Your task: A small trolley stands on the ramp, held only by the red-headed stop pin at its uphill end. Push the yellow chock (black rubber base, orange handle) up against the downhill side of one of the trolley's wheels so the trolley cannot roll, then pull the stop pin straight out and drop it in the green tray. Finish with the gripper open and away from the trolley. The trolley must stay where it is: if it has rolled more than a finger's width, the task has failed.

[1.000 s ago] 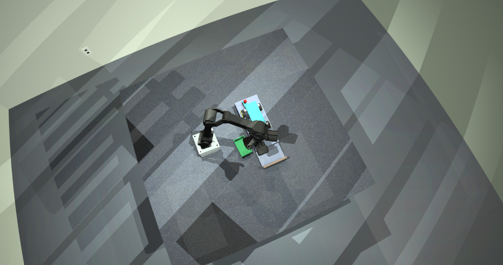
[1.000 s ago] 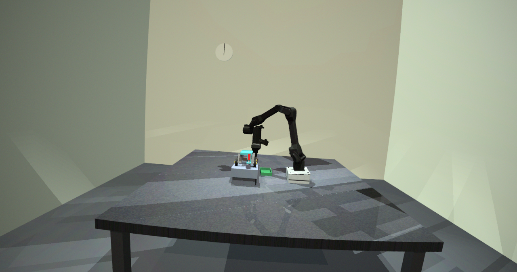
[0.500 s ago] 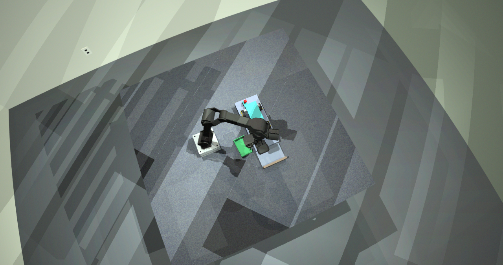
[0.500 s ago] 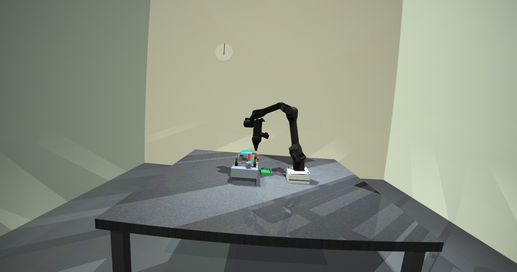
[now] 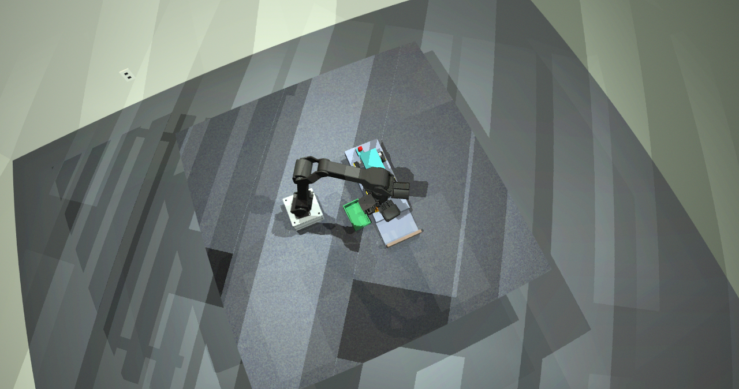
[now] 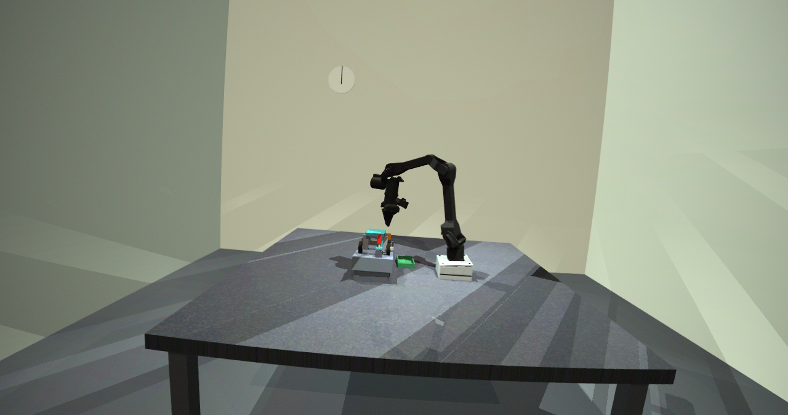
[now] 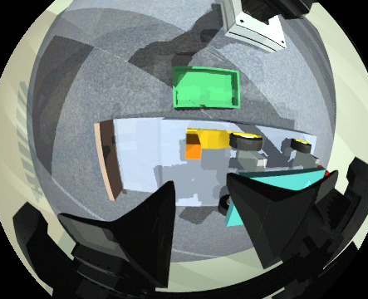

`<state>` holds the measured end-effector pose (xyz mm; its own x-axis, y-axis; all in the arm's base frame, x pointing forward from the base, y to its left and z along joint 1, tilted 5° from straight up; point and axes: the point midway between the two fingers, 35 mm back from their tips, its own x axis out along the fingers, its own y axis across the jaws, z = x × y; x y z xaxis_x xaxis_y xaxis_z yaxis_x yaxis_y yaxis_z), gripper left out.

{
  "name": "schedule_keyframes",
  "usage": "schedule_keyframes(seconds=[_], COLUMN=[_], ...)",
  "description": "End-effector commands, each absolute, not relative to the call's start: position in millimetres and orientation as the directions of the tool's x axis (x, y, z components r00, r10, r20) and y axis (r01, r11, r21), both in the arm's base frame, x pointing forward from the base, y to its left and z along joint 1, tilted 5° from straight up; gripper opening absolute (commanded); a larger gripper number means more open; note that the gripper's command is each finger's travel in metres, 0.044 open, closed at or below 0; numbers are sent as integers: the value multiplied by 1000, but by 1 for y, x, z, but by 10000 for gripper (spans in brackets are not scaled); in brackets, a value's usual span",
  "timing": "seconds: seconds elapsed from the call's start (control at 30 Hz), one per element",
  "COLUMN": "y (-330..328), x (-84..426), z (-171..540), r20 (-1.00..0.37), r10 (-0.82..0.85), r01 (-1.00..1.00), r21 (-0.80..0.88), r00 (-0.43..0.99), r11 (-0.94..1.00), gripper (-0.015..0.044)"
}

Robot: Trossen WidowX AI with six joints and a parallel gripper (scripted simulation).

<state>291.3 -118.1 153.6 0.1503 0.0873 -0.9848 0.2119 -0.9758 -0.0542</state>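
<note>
The teal trolley (image 5: 372, 158) (image 6: 376, 231) (image 7: 291, 178) stands on the pale ramp (image 5: 398, 226) (image 6: 372, 262) (image 7: 139, 154). The red-headed stop pin (image 5: 359, 148) (image 6: 379, 240) (image 7: 326, 172) stands upright at its uphill end. The yellow chock (image 7: 214, 139), its orange handle up, sits at the downhill side of the tray-side lower wheel. It looks in contact with or very close to that wheel; its black base is hardly visible. My gripper (image 6: 388, 225) (image 7: 200, 183) is partly open and empty, pointing down above the ramp, clear above the chock. The green tray (image 5: 356, 216) (image 6: 406, 261) (image 7: 206, 89) is empty.
The arm's white base (image 5: 315, 216) (image 6: 454, 269) (image 7: 254, 33) stands beyond the tray. A wooden end board (image 5: 404, 238) (image 7: 109, 162) crosses the ramp's low end. The tray lies beside the ramp, on the base side. The trolley's deck is under one finger in the wrist view.
</note>
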Motion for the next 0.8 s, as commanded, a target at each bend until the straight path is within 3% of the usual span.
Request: schedule_keyframes(seconds=[0.0, 0.4, 0.77], y=[-89, 15, 104], x=[302, 314, 296], z=[162, 182, 199], r20=[-979, -961, -940], r10=[117, 236, 330], r01=[395, 875, 993], r21=[-43, 14, 104], r00=[167, 146, 81], r11=[-918, -484, 52], gripper=[190, 190, 190])
